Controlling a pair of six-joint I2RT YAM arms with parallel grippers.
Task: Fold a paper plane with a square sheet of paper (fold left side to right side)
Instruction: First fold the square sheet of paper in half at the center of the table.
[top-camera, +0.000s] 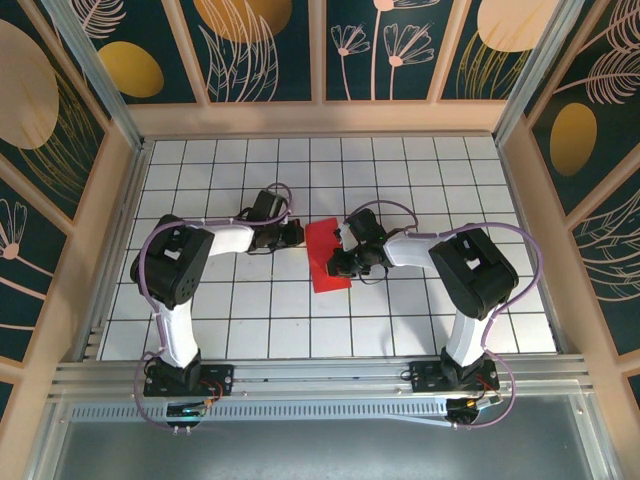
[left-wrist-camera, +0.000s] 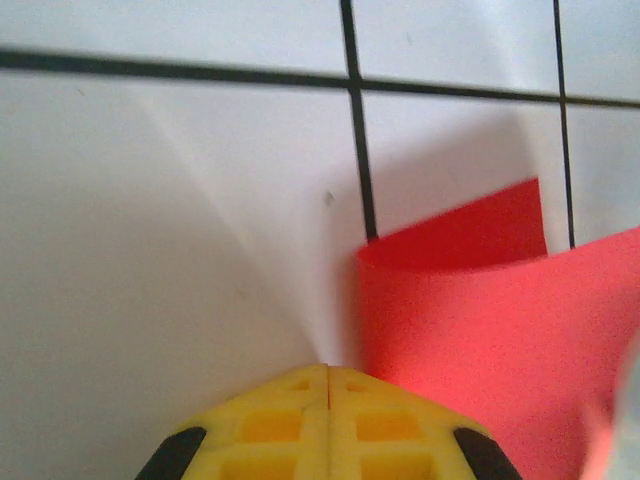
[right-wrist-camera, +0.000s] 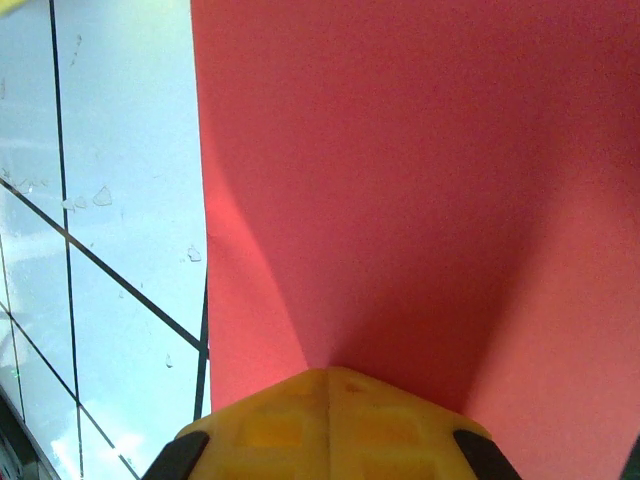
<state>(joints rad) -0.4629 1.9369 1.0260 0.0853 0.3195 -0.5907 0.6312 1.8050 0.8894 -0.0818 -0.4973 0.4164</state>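
Observation:
The square sheet of paper (top-camera: 322, 252) is bright red and lies mid-table as a narrow rectangle, folded over on itself. A paper plane is out of view. In the left wrist view the paper (left-wrist-camera: 480, 330) shows a rounded, uncreased fold along its left side, with a lower layer peeking out behind. My left gripper (top-camera: 296, 232) is shut and empty, its yellow tips (left-wrist-camera: 328, 370) on the table just left of that fold. My right gripper (top-camera: 342, 262) is shut, its tips (right-wrist-camera: 330, 374) pressing down on the top of the red paper (right-wrist-camera: 400, 180).
The white gridded table (top-camera: 450, 190) is boxed in by wooden walls (top-camera: 120, 180) on three sides. A metal rail (top-camera: 320, 375) runs along the near edge by the arm bases. Both arms' elbows stand at mid-table height, left (top-camera: 172, 265) and right (top-camera: 475, 270).

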